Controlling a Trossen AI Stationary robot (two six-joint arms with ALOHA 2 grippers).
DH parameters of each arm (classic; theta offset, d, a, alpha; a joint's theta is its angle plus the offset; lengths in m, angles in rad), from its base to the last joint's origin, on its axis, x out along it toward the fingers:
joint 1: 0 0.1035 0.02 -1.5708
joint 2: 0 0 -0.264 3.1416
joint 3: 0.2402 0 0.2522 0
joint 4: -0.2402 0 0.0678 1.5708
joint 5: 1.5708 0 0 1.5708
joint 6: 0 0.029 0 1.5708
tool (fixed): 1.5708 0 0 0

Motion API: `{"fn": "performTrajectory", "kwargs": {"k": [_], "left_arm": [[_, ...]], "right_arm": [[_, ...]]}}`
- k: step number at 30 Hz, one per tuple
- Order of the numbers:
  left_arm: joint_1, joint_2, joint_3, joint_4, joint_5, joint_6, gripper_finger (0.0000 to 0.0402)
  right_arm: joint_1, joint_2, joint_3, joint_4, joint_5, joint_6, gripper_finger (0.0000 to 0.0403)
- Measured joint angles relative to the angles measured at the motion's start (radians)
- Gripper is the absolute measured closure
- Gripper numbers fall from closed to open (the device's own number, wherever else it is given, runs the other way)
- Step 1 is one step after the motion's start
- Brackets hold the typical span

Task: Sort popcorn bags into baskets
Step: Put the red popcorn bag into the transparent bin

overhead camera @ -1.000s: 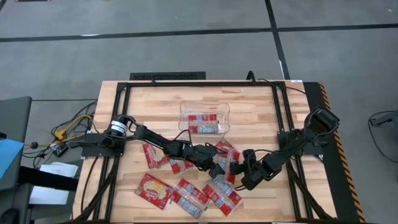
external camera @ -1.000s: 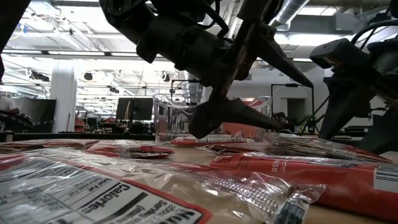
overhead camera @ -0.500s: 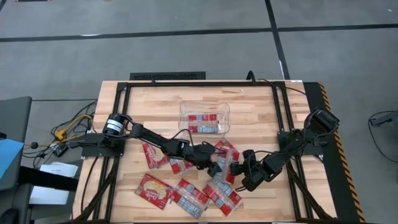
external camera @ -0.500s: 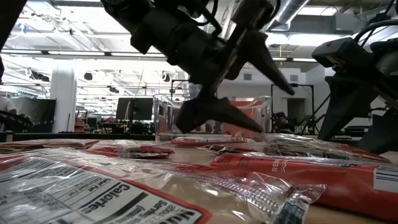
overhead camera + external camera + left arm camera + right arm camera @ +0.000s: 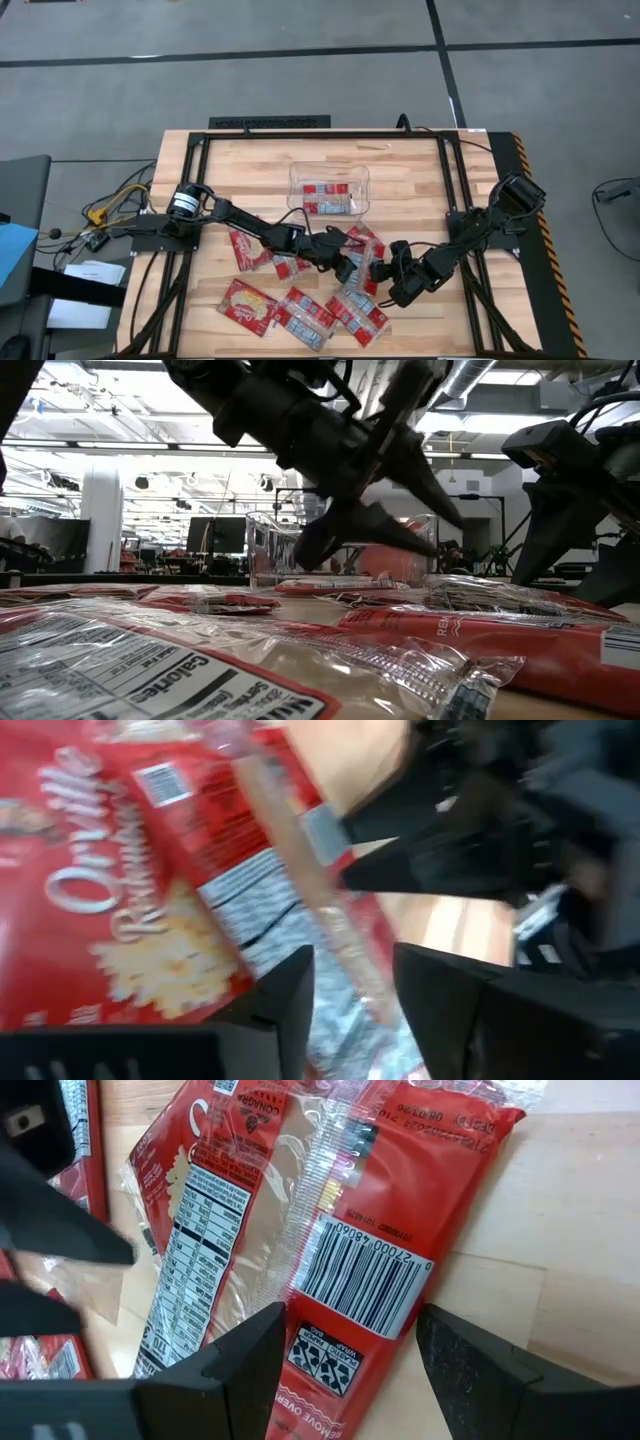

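Grey concrete floor surrounds a wooden table (image 5: 420,175) w/ black frame rails; low view looks past it into a big open workshop w/ ceiling ducts and strip lights.

Left arm reaches from the table's left edge diagonally to mid-table. Right arm comes in from the right edge, bent toward centre-right.

Clear plastic bin (image 5: 329,189) sits far-centre on the table, w/ red-and-white packets (image 5: 326,198) lying inside. In low view it shows as a see-through box (image 5: 262,545) behind the left arm's fingers.

Popcorn bags lie loose on the near half: a pair (image 5: 249,249) under the left arm, a row of three (image 5: 303,313) along the near edge, and a cluster (image 5: 360,262) at centre between the two grippers. Low view has one bag (image 5: 170,670) v. close to the lens, nutrition panel up.

Left gripper (image 5: 343,262) is at the centre cluster; wrist view shows its jaws narrowed in the air above a bag (image 5: 130,890), nothing between the fingers (image 5: 285,995). In low view its fingers (image 5: 375,528) are just above the bags.

Right gripper (image 5: 393,283) sits low just right of the cluster, jaws wide, straddling a red bag (image 5: 372,1250) w/ barcode up; fingers (image 5: 250,1355) not gripping it.
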Motion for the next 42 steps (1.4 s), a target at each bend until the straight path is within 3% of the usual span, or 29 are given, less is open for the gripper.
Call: {"fn": "performTrajectory", "kwargs": {"k": [19,31,42], "left_arm": [[0.004,0.045,0.001,0.006,-0.014,0.058,0.0398],[0.006,0.082,0.001,-0.076,-0.005,0.027,0.0401],[0.006,0.083,0.0,-0.092,-0.001,0.033,0.0401]], "right_arm": [[-0.001,-0.001,0.0,0.001,-0.002,0.006,0.0148],[0.032,-0.017,-0.002,0.024,-0.015,0.008,0.0148],[0.003,0.077,0.002,0.176,0.039,-0.001,0.0148]]}}
